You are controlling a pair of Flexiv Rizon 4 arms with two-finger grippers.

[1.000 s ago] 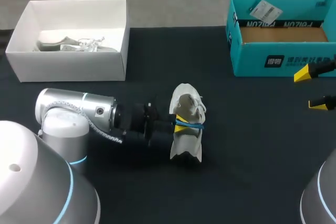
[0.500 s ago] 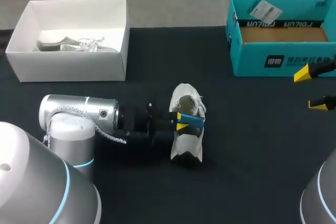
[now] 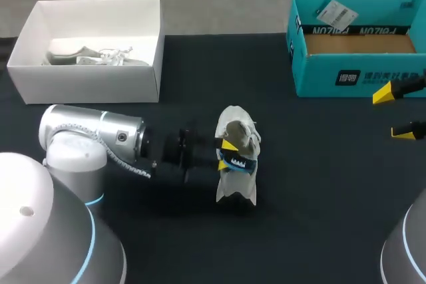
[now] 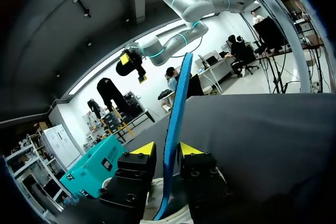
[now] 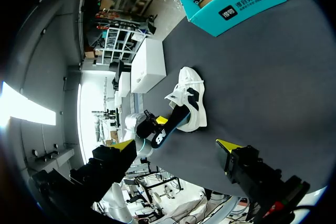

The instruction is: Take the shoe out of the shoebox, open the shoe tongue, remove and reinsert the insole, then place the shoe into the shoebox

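**Head view.** Shoe [image 3: 236,167]: white, mid-table, probably light with a soft upper; you would best steady it at the heel. Left gripper [image 3: 225,154]: at its opening, fingers closing on the blue insole [image 3: 239,158], which looks thin and bendy. Table [image 3: 319,191]: dark, matte, likely grippy. Teal shoebox [image 3: 359,71]: far right corner.

**Left wrist view.** Insole upright, loose between both fingers.

**Right wrist view.** Right gripper [image 5: 176,145]: fingers spread, empty, well apart from the shoe.

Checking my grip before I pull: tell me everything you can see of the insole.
The insole is a thin blue sheet, dark on one face. The left gripper is closing on it, a finger on each side. It stands edge-up over the white shoe at mid-table; whether one end sits inside cannot be told.
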